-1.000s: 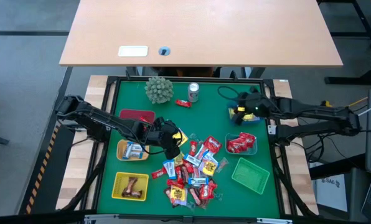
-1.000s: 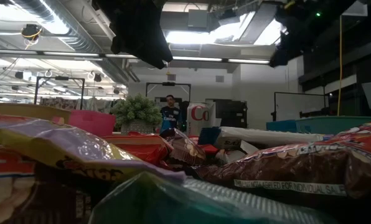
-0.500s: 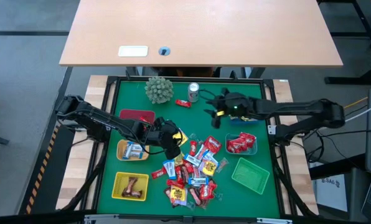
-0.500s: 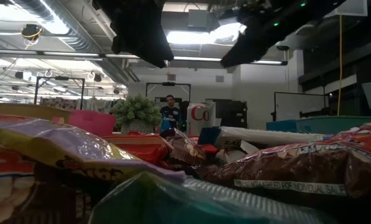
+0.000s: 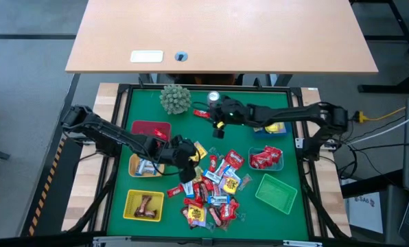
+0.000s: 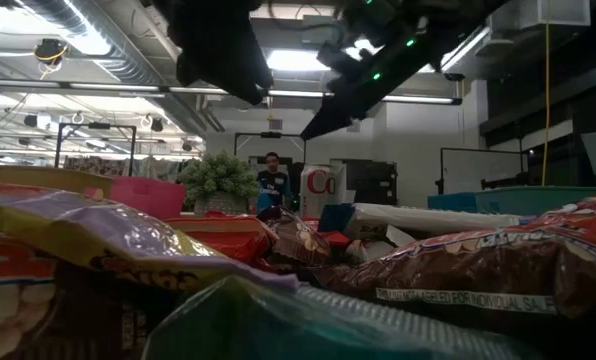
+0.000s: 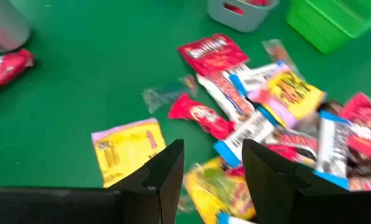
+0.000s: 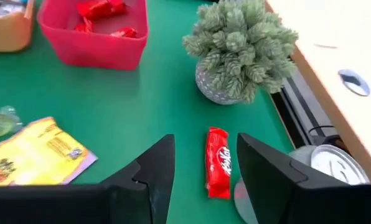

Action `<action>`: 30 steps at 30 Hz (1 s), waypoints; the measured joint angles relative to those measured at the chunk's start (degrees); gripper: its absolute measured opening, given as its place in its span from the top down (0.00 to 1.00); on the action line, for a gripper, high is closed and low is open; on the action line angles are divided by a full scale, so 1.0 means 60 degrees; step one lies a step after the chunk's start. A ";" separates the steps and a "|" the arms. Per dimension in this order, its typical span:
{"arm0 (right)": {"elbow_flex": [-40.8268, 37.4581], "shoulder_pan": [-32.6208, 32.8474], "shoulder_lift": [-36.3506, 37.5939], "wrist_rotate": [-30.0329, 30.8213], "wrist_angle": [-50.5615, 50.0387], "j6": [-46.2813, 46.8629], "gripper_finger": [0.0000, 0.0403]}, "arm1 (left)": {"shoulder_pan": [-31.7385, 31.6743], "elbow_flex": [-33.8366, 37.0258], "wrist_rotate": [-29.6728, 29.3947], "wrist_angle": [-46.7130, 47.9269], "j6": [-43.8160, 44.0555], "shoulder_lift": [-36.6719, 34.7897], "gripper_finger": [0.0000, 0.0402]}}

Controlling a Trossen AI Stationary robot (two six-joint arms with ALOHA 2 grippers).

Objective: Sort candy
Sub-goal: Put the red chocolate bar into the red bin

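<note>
Near edge: candy pile (image 5: 211, 192) sat mid-mat in shiny red, yellow and blue-white wrappers, w/ the left gripper (image 7: 211, 163) hovering over its edge, jaws apart, nothing held. Further back, right gripper (image 8: 201, 163) was lined up over a lone red bar (image 8: 218, 162) lying flat on the green mat (image 5: 225, 140) by the spiky plant (image 8: 241, 50) and can (image 8: 325, 165), jaws released and straddling it from above. Looked like the reach step; next move prob. needs a straight drop, then a close on the bar.
</note>
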State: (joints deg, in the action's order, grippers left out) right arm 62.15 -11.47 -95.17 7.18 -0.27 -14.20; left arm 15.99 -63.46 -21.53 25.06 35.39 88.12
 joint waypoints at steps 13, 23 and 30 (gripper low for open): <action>0.2209 -0.0554 -0.2222 -0.0366 -0.1014 0.0145 0.50 | 0.0508 0.0000 -0.0067 -0.0015 0.0055 -0.0008 0.63; 0.3131 -0.0744 -0.3571 -0.0296 -0.1215 0.0064 0.45 | 0.0484 0.0000 -0.0085 -0.0044 0.0004 -0.0011 0.63; 0.3344 -0.1078 -0.3917 -0.0172 -0.1242 -0.0017 0.45 | 0.0484 0.0000 -0.0156 -0.0055 0.0000 -0.0015 0.63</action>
State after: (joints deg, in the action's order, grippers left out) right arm 82.21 -17.94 -118.67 6.15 -7.72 -14.30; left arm 18.90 -63.46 -22.47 24.73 35.40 88.03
